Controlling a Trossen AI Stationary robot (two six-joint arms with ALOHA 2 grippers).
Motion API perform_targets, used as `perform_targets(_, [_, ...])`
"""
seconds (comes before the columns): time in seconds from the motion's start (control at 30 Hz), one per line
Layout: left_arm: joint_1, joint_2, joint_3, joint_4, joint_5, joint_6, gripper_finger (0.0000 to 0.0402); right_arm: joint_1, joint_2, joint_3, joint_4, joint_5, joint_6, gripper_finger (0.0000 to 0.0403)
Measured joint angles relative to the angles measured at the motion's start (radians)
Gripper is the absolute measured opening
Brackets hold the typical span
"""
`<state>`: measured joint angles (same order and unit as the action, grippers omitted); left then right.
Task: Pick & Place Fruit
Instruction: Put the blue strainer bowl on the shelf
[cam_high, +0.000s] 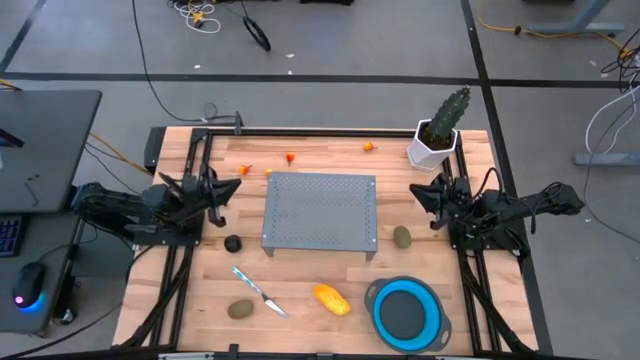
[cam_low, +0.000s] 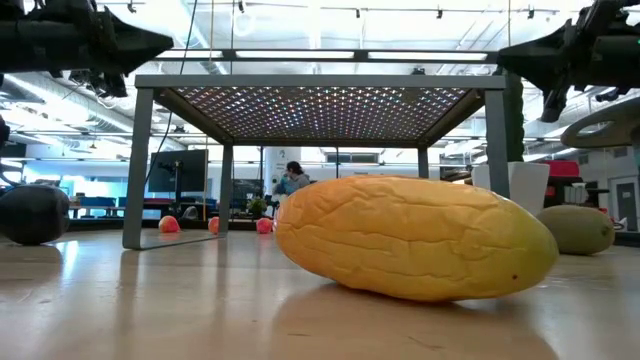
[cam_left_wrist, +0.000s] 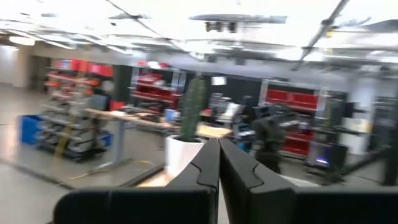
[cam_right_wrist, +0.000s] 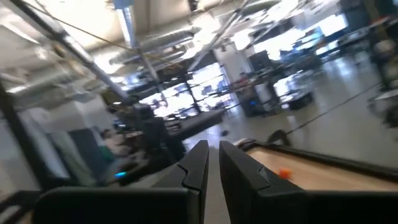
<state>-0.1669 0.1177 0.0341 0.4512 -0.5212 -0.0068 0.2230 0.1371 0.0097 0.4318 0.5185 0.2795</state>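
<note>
The fruit lies spread over the wooden table. A yellow-orange oval (cam_high: 331, 298) sits near the front, and fills the low view (cam_low: 415, 238). One olive-brown oval (cam_high: 240, 310) is at the front left, another (cam_high: 402, 237) right of the grey stand. A dark round fruit (cam_high: 233, 243) lies left of the stand. Tiny orange and red pieces (cam_high: 290, 157) dot the far side. My left gripper (cam_high: 235, 187) hovers shut at the table's left edge, raised, its fingers together (cam_left_wrist: 219, 149). My right gripper (cam_high: 415, 190) hovers shut at the right edge (cam_right_wrist: 213, 152). Neither has anything between its fingers.
A grey perforated metal stand (cam_high: 320, 212) occupies the table's middle. A round blue bowl (cam_high: 407, 312) sits at the front right. A slim knife (cam_high: 258, 291) lies at the front left. A potted cactus (cam_high: 440, 130) stands at the far right corner.
</note>
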Motion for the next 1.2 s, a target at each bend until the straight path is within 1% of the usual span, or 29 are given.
perform_targets(0.07, [0.0,0.0,0.0,0.004,0.049,-0.011,0.0006,0.0,0.0,0.0,0.012,-0.033,0.008,0.0048])
perform_targets(0.13, [0.0,0.0,0.001,0.013,0.075,-0.016,0.0009,0.003,0.004,0.0,0.026,-0.103,0.062,0.0048])
perform_targets(0.23, [0.0,0.0,0.001,-0.004,0.078,-0.031,0.0013,0.019,0.032,0.0,0.029,-0.204,0.105,0.0048])
perform_targets(0.43, [0.0,0.0,0.002,-0.012,0.094,-0.067,0.0005,0.089,0.154,0.0,0.049,-0.35,0.125,0.0049])
perform_targets(0.53, [0.0,0.0,0.002,-0.008,0.097,-0.095,0.0008,0.126,0.238,0.0,0.122,-0.373,0.116,0.0049])
perform_targets(0.67, [0.0,0.0,0.003,-0.008,0.098,-0.142,0.0017,0.16,0.354,0.005,0.291,-0.374,0.026,0.0049])
perform_targets(0.77, [-0.008,0.0,0.003,-0.008,0.1,-0.167,0.0015,0.171,0.423,0.069,0.302,-0.366,-0.044,0.0049])
perform_targets(0.83, [-0.015,0.0,0.003,-0.008,0.096,-0.171,0.001,0.171,0.466,0.134,0.228,-0.356,-0.09,0.0049])
perform_targets(0.87, [-0.017,0.0,0.003,-0.009,0.095,-0.172,0.0008,0.169,0.488,0.178,0.165,-0.357,-0.125,0.0049])
perform_targets(0.93, [-0.02,0.0,0.003,-0.009,0.09,-0.173,0.0006,0.16,0.529,0.28,-0.008,-0.357,-0.183,0.0049])
perform_targets(1.07, [-0.02,0.0,0.003,-0.007,0.079,-0.195,0.0013,0.151,0.614,0.509,-0.405,-0.352,-0.191,0.0049])
perform_targets(1.2, [-0.02,0.004,0.003,0.037,0.048,-0.191,0.0025,0.152,0.693,0.708,-0.73,-0.474,-0.163,0.0049])
